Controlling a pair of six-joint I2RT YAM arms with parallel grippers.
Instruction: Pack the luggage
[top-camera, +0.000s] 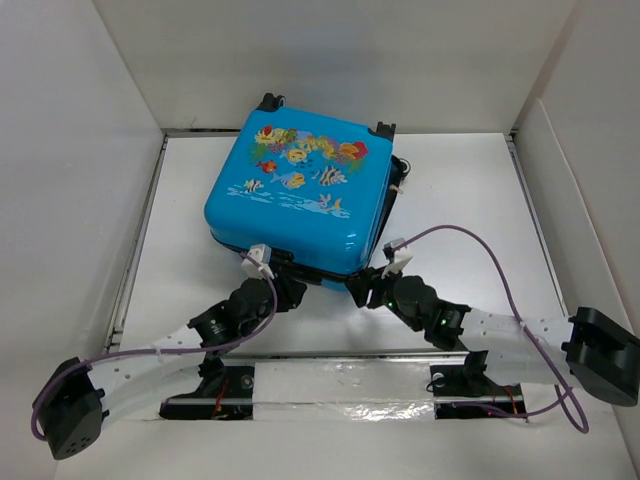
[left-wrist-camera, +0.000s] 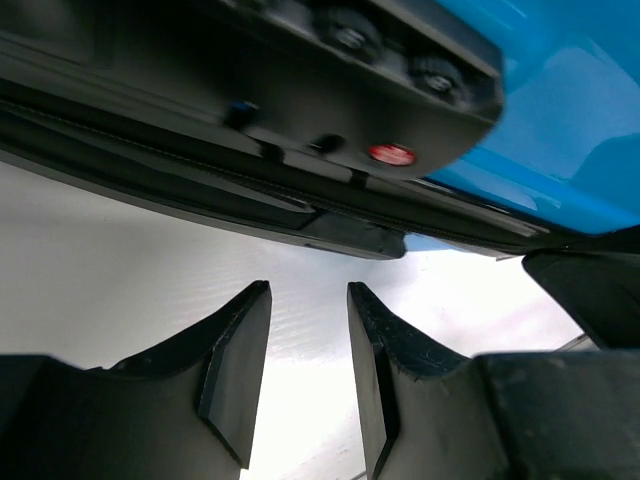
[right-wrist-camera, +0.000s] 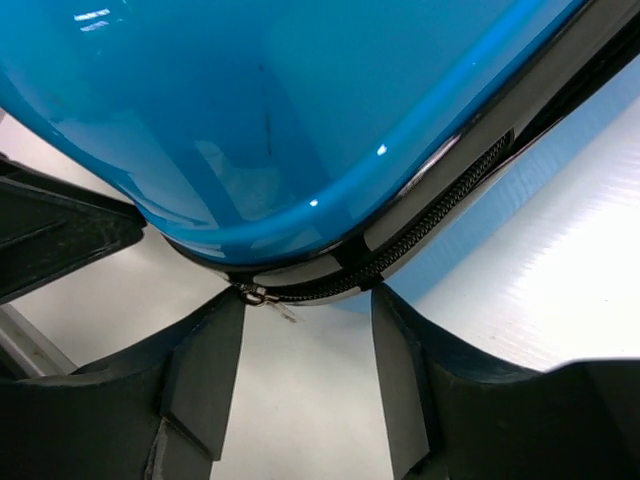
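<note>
The bright-blue luggage (top-camera: 300, 190) lies flat mid-table, its fish-print lid up and its black wheels at the far side. My left gripper (top-camera: 293, 286) is open and empty at the near edge. In the left wrist view the gripper (left-wrist-camera: 308, 292) sits just below the case's black rim (left-wrist-camera: 330, 140), which has a red button. My right gripper (top-camera: 360, 286) is open at the near right corner. In the right wrist view the gripper (right-wrist-camera: 308, 297) straddles the corner's zipper (right-wrist-camera: 420, 235). The small metal zipper pull (right-wrist-camera: 255, 295) sits at the left fingertip (right-wrist-camera: 225, 320), not gripped.
White walls (top-camera: 70, 200) enclose the table on the left, back and right. A purple cable (top-camera: 480, 250) loops over the right arm. The case's right side (top-camera: 398, 180) shows a dark gap along its seam. No clothes are in view.
</note>
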